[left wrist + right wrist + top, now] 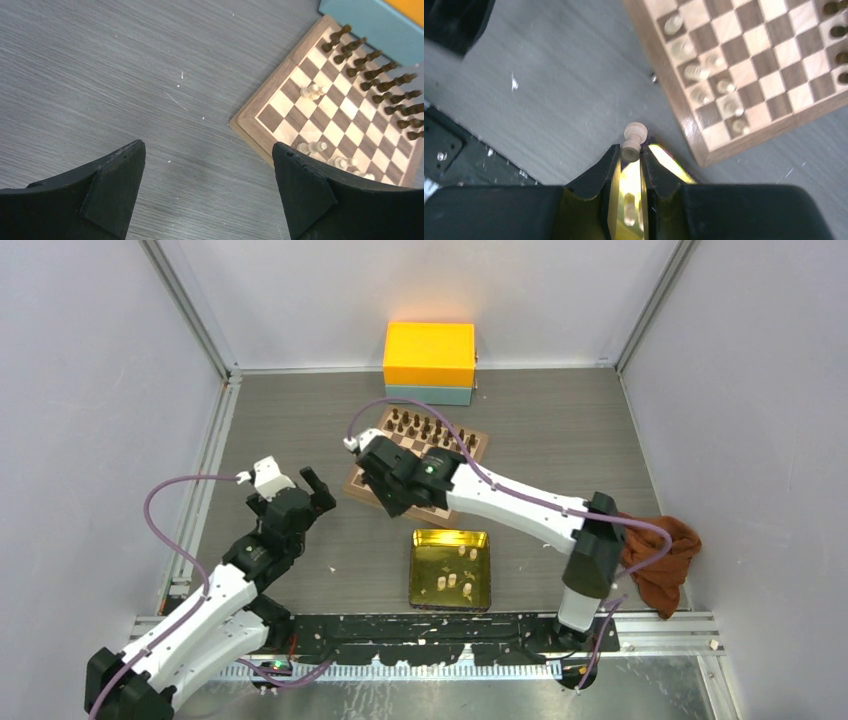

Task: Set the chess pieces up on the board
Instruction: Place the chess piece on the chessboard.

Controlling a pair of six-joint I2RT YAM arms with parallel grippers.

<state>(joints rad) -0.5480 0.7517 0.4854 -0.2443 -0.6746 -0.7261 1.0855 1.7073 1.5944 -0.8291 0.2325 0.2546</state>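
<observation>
Nearest, just short of the board (474,446), the shiny gold tin tray (415,570) has a few cream pieces (455,575) lying in it, so I judge the job only partly done. The left gripper (207,147) hangs over grey wood-grain table (100,75) well left of the board, its blunt black fingers spread wide and empty. The right gripper (630,152) is nearly closed, pinching a small turned wooden pawn (633,140) by its upper part at the very fingertips, round base poking out. From the wrist view it sits just off the board's near-left border. With so little smooth wood gripped, the pawn could twist or slip free and roll. On the board's glossy checkered squares the cream pieces already standing along that edge are narrow-based and close together. A descending finger could topple one, or the pawn could land astride two squares. On the board's far rows stand slim dark pieces (430,425), well clear.
</observation>
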